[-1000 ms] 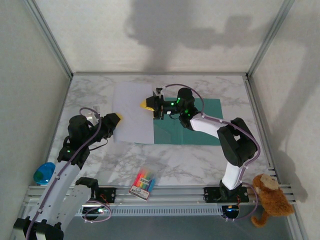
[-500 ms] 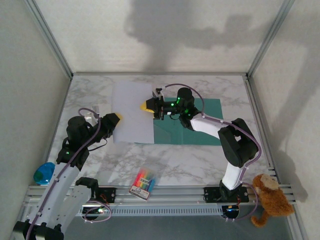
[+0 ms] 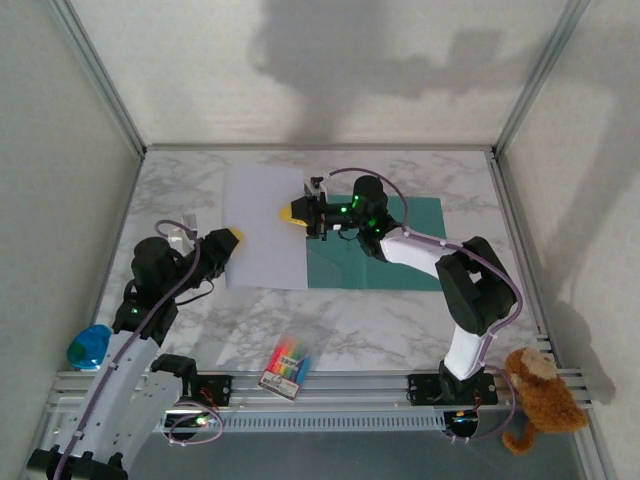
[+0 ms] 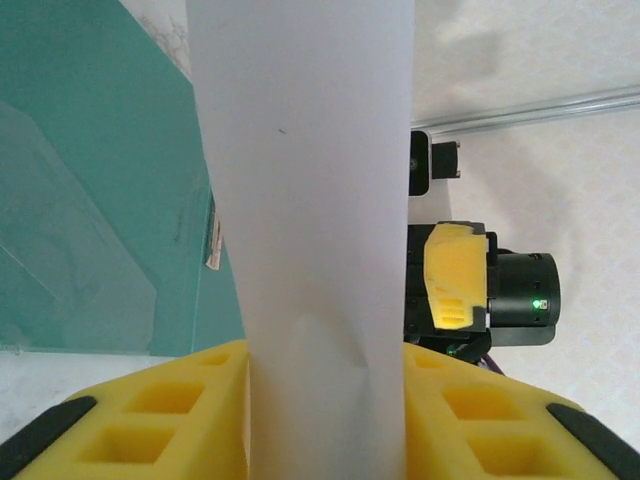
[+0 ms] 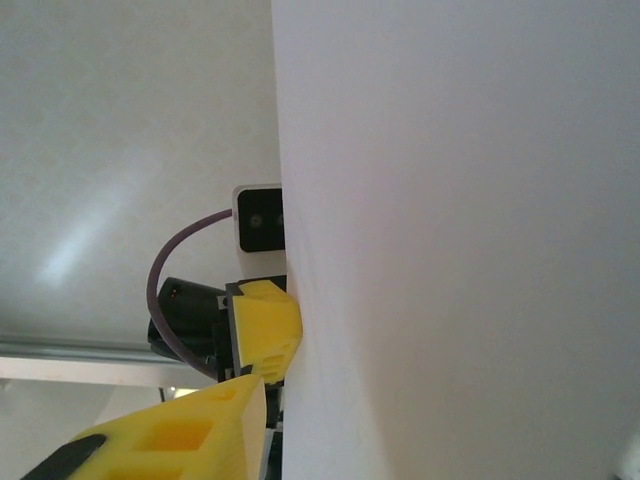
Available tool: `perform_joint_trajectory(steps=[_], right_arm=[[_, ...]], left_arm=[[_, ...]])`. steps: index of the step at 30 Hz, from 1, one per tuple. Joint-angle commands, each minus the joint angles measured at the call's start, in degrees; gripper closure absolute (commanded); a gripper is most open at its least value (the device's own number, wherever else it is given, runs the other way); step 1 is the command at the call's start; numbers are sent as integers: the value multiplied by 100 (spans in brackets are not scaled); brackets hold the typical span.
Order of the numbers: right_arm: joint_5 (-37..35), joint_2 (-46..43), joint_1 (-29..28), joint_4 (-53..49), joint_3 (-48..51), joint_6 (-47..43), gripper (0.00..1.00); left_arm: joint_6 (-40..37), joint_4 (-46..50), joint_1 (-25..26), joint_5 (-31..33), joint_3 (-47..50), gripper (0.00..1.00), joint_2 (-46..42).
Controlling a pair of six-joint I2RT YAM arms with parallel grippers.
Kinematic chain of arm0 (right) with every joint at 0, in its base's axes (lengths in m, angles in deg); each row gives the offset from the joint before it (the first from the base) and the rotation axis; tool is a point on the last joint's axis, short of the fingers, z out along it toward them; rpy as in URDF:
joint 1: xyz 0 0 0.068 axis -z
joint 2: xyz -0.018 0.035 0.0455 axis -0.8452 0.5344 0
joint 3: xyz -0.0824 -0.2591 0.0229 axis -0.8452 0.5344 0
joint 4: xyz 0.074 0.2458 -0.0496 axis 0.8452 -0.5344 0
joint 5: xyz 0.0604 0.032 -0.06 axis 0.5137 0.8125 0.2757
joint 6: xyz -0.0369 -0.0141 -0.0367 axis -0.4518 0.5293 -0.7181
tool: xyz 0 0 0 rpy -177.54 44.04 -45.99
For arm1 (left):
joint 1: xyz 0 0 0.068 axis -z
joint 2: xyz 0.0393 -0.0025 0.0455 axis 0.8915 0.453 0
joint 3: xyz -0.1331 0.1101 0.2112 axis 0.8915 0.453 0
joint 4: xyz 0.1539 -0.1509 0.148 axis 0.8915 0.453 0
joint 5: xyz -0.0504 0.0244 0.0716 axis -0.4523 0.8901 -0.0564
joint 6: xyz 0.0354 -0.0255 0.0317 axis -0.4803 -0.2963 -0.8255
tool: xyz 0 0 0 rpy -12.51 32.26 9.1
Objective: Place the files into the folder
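**Files gripped at two margins, folder open alongside**

Where: the files (image 3: 265, 225) are held up left of the folder (image 3: 345, 268), above the marble bench (image 3: 400, 320). Their right margin is at or just over the folder's left edge.

Left end effector (image 3: 230, 240) is on the left margin. In its wrist view the paper is pinched between the yellow pads (image 4: 160, 420), w/ a small pucker just above the bite.

Right end effector (image 3: 292, 211) is at the right margin. In its wrist view the paper runs past one yellow finger (image 5: 180, 435) and the sheet hides the other, so can't tell if it's clamped or only closing round.

Handling (my read):
- Thin, light, floppy paper w/ no stiffness of its own, so it prob. sags between two holds.
- It creases easily, as the pucker shows.
- If there's more than one sheet, they'd slide on each other.
- Best hold is opposite margins w/ a shallow bite, kept lightly taut.
- A hard squeeze or the arms pulling apart would dent or tear it.
- The folder card looks stiffer and lies flat and open. A clear flap on its inner face could snag a leading edge.

Hard to make out:
- No. of sheets.
- The right arm covers the folder's middle.
- A small pale strip at the folder edge in the left wrist view may be the clip, but it's too small to say.
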Motion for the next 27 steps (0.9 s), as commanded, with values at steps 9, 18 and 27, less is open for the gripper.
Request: perform_joint_trajectory(steps=[9,18,27], right_arm=[[-179,-78,-58,295,-131,135,74],[-178,-253,-49,-225,-174,-392,94],[-331,-1074,141,-3893,-839,-3173,100]], left_arm=[[100,-314,107,50,117,62,-126],[27,-272,150,93,114,47,-145],[-732,902,150,1049,-356,25,-25]])
